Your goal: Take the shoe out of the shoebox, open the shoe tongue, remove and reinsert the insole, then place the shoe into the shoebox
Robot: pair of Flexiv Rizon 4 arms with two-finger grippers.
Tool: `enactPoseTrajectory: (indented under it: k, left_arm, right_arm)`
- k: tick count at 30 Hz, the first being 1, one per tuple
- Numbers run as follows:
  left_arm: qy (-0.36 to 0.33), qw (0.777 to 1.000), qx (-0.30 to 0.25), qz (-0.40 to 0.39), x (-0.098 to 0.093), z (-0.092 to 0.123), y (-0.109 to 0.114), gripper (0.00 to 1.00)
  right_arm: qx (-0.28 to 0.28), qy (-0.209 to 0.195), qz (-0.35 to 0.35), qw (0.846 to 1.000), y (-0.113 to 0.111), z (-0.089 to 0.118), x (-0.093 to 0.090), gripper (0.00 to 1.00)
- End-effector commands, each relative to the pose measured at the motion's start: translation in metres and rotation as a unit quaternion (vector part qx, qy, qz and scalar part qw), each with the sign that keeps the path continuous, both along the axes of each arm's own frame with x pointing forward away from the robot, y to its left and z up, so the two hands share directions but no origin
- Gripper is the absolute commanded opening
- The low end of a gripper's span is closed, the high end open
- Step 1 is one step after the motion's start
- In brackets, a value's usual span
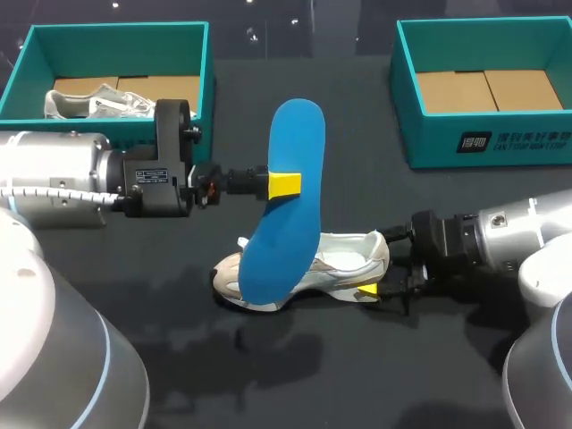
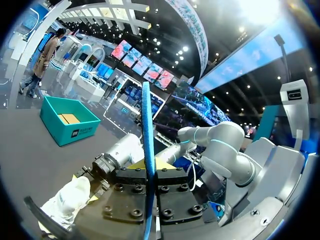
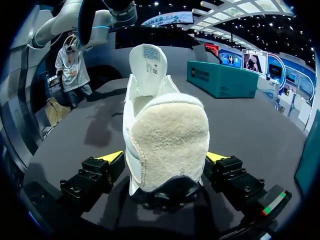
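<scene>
Above shoe (image 1: pixel 350 255), left jaws clamp insole (image 1: pixel 288 210); right jaws clamp heel.

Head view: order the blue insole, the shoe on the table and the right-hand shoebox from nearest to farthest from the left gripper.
1. blue insole, held in the left gripper.
2. shoe, lying just below the insole.
3. right-hand shoebox, far right corner.

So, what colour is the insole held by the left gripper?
The insole is bright blue, seen best in the head view.

Dark table (image 1: pixel 357 375); spare shoe (image 1: pixel 89 103) at far-left corner
</scene>
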State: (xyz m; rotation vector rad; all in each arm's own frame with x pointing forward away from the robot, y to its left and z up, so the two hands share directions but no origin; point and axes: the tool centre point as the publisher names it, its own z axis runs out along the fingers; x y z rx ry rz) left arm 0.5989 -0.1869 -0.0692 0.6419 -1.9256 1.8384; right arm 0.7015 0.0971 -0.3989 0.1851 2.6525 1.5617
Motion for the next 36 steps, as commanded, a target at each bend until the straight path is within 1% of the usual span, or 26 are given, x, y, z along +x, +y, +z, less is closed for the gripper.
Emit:
enactPoseTrajectory:
  k: [1, 5, 10, 15, 19, 26, 32, 36]
  left_arm:
    - [0.0, 1.0, 0.0, 0.001, 0.0, -0.001, -0.002, 0.0]
    - [0.0, 1.0, 0.0, 0.001, 0.0, -0.001, -0.002, 0.0]
    - [0.0, 1.0, 0.0, 0.001, 0.0, -0.001, -0.002, 0.0]
    - [0.0, 1.0, 0.0, 0.001, 0.0, -0.001, -0.002, 0.0]
    - [0.0, 1.0, 0.0, 0.001, 0.0, -0.001, -0.002, 0.0]
    - [0.0, 1.0, 0.0, 0.001, 0.0, -0.001, -0.002, 0.0]
    - [0.0, 1.0, 0.0, 0.001, 0.0, -0.001, -0.002, 0.0]
    - [0.0, 1.0, 0.0, 0.001, 0.0, -0.001, -0.002, 0.0]
  right_arm:
    - [-0.042, 0.013, -0.003, 0.999, -0.006, 0.011, -0.008, 1.0]
    - [-0.082, 0.027, -0.006, 0.996, -0.013, 0.019, -0.013, 1.0]
    - [-0.149, 0.049, -0.008, 0.988, -0.019, 0.033, -0.019, 1.0]
    - [-0.21, 0.062, -0.009, 0.976, -0.024, 0.048, -0.023, 1.0]
    - [-0.252, 0.077, -0.007, 0.965, -0.025, 0.056, -0.023, 1.0]
    - [-0.309, 0.102, -0.008, 0.946, -0.023, 0.064, -0.023, 1.0]
    - [-0.341, 0.116, -0.009, 0.933, -0.022, 0.068, -0.023, 1.0]
    - [-0.367, 0.131, -0.011, 0.921, -0.021, 0.07, -0.02, 1.0]
